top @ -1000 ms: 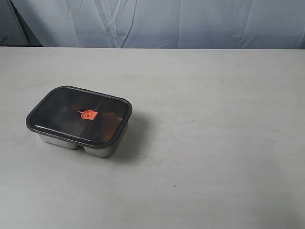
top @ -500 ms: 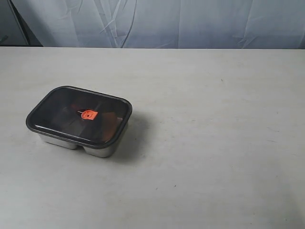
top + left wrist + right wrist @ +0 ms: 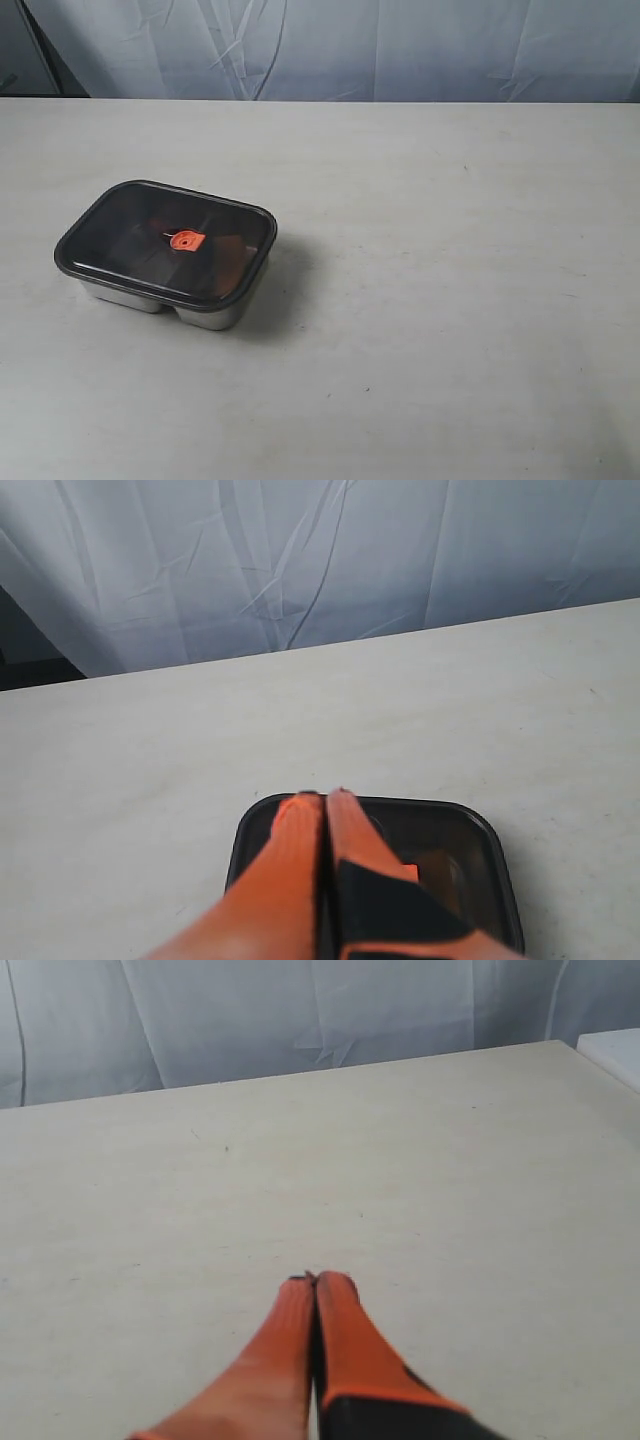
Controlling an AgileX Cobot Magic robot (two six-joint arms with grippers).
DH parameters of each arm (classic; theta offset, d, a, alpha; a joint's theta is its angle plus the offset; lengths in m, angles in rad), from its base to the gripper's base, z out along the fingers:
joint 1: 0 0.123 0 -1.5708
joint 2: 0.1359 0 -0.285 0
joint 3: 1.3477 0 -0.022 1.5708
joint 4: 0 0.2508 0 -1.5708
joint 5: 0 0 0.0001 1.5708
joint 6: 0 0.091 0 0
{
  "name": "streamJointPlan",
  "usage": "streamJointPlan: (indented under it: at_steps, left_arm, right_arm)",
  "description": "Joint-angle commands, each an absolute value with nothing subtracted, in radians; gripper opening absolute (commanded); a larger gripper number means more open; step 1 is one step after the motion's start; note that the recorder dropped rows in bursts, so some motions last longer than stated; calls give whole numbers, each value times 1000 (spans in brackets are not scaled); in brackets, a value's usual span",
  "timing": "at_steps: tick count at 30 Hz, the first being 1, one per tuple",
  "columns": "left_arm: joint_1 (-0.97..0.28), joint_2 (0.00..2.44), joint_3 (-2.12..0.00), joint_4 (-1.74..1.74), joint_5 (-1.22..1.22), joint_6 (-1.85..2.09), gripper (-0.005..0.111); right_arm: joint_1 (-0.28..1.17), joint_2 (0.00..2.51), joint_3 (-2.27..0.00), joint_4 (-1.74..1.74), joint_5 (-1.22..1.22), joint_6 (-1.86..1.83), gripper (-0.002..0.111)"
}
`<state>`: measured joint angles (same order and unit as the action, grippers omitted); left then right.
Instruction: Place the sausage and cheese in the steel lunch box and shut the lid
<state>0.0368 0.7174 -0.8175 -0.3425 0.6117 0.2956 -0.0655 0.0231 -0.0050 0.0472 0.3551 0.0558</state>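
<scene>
The steel lunch box [image 3: 215,318] wears the lid [image 3: 140,245]; wrist views alone show left end effector [image 3: 325,796] and right end effector [image 3: 315,1279] closed.

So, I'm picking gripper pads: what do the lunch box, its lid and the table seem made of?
Steel lunch box: looks like polished metal, its wall shiny grey. Lid: probably smoky translucent plastic, glossy, shapes showing dimly through. Table: matte off-white surface, faintly scuffed; material unclear.
</scene>
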Motion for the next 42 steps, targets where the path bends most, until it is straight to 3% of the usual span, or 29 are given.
streamJointPlan:
  at_steps: [1,25,42]
  left_arm:
    - [37,714,-817,-342,603,296,0]
    - [37,676,-787,-348,556,296,0]
    - [37,352,-288,-206,209,298,0]
  right_arm:
    - [-70,15,0,56,344,35,-1]
    - [-70,15,0,56,344,37,-1]
    - [-70,15,0,56,347,37,-1]
